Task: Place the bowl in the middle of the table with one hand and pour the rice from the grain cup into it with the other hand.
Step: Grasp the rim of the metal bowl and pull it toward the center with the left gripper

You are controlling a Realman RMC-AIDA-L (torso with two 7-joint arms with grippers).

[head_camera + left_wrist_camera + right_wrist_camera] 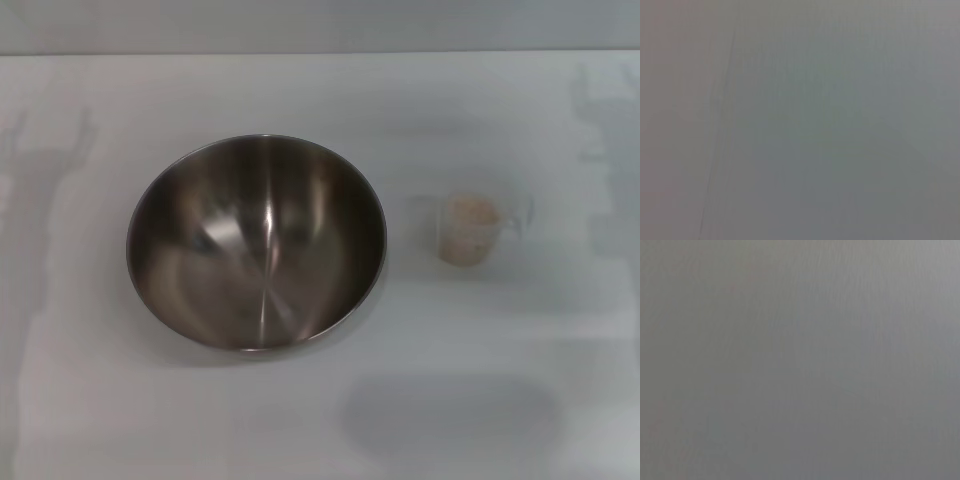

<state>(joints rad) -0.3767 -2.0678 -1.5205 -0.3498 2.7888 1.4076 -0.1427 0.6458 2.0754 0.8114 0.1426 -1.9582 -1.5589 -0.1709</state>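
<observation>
The white surface [500, 400] holds the empty bowl [256, 243] left of centre, the grain cup [470, 228] of rice [471, 213] right; the tools show only by their shadows, the left is open, the right part open, so nothing's begun—first grasp the bowl.

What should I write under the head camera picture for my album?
An empty steel bowl beside a little cup of rice on a white table.

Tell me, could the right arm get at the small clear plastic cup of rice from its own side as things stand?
Probably yes. The small clear plastic cup of rice stands alone on the white table, apart from the large steel bowl on its left, with nothing on its right side. Neither arm shows in any view, so its reach is unconfirmed.
</observation>
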